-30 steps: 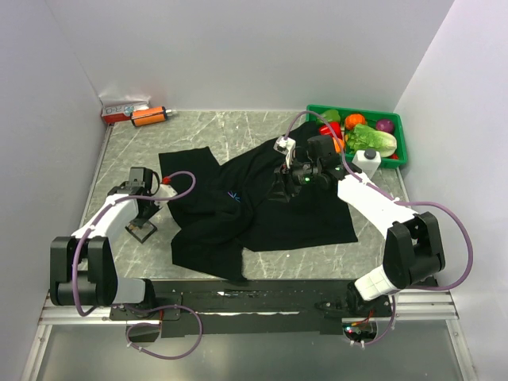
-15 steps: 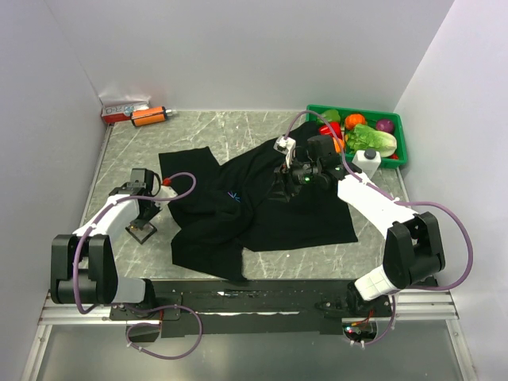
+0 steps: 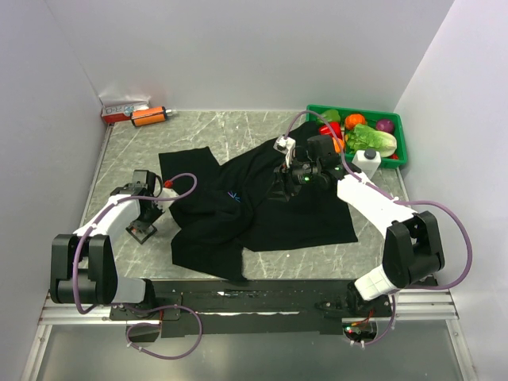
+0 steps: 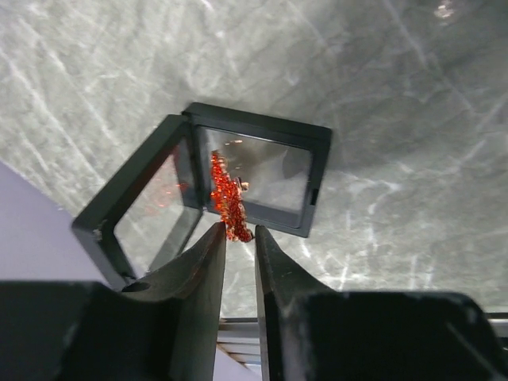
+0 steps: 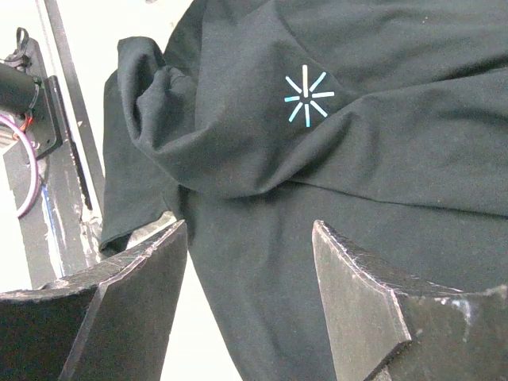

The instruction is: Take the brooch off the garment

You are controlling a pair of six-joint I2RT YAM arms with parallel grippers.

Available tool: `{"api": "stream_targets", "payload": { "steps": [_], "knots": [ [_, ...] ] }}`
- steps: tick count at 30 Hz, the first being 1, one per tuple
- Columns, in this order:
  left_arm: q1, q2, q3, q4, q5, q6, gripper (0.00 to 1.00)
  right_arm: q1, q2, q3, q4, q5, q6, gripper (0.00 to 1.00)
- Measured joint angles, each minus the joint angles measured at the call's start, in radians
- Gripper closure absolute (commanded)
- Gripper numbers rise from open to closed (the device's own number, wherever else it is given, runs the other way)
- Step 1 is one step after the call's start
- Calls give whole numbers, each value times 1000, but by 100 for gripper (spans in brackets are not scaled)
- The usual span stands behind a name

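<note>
Releasing the brooch [image 4: 225,190] at its near end, your left gripper [image 4: 240,234] is slightly open around it, long axis pointing straight ahead over the open black case [image 4: 254,121], off the garment [image 3: 238,214], near its left edge. Your right gripper [image 5: 248,230] gapes above the cloth.

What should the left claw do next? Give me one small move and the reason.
Probably lift the left claw clear, so the brooch stays in the open black case. The left wrist view shows the brooch loose at the claw's parted tips directly over the case's clear pane, off the shirt, which lies under the open right claw.
</note>
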Motion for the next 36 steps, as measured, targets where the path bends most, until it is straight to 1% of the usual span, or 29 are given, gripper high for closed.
{"api": "stream_targets", "payload": {
  "steps": [6,17,20,23,24,26,27,28,29,31,32,34,36],
  "knots": [
    [0,0,0,-21,41,-45,70,0,0,0,0,0,1,29],
    [0,2,-3,-44,95,-104,69,0,6,0,0,0,5,29],
    [0,2,18,-77,145,-127,67,0,6,0,0,0,5,29],
    [0,1,81,-118,228,-151,66,0,6,0,0,0,5,27],
    [0,1,110,-130,267,-160,66,0,6,0,0,0,5,26],
    [0,0,169,-143,353,-179,65,0,6,0,0,-1,4,20],
    [0,-1,198,-149,403,-189,64,0,6,1,-2,-1,5,0],
    [0,-3,224,-150,455,-201,63,0,6,2,-2,1,5,0],
    [0,-5,243,-152,495,-214,58,0,6,7,-8,3,12,0],
    [0,-7,289,-151,595,-241,52,0,6,26,-22,22,16,0],
    [-1,-8,309,-147,645,-262,40,0,6,41,-29,35,24,0],
    [-1,-11,341,-124,721,-300,34,0,7,89,-62,65,32,0],
    [0,-13,379,-84,792,-361,28,0,10,183,-127,94,27,0]
  ]
}}
